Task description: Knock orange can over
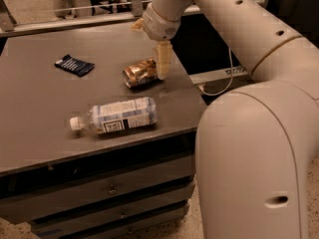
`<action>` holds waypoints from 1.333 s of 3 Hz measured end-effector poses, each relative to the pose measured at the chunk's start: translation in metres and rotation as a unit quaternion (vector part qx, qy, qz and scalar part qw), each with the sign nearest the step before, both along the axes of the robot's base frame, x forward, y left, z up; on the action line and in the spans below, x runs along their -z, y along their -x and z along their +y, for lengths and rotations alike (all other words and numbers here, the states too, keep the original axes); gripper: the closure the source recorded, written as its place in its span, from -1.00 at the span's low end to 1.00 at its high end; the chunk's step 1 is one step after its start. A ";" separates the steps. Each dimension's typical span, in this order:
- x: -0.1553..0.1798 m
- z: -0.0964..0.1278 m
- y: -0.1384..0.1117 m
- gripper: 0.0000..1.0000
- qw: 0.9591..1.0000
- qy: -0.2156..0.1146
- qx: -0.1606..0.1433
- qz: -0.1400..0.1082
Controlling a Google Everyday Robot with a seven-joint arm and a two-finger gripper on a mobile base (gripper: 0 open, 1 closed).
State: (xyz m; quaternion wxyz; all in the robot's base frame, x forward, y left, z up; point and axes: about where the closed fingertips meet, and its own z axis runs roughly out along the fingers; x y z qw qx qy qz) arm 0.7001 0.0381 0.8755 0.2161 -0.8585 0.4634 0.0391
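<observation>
The orange can (139,72) lies on its side on the grey table (40,113), its silver end facing left. My gripper (161,68) hangs from the arm right beside the can's right end, one pale finger (162,59) pointing down and touching or nearly touching the can. The second finger sticks out to the left of the wrist.
A clear water bottle (117,116) with a blue-white label lies on its side near the table's front edge. A dark blue packet (74,65) lies at the back left. The table's right edge is just right of the gripper. My big arm body fills the right side.
</observation>
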 end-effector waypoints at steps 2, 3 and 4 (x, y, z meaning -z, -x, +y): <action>-0.028 -0.061 -0.008 -1.00 0.982 -0.159 0.100 0.009; -0.051 -0.105 -0.009 -1.00 0.960 -0.232 0.159 0.004; -0.069 -0.157 -0.012 -1.00 0.924 -0.299 0.237 0.000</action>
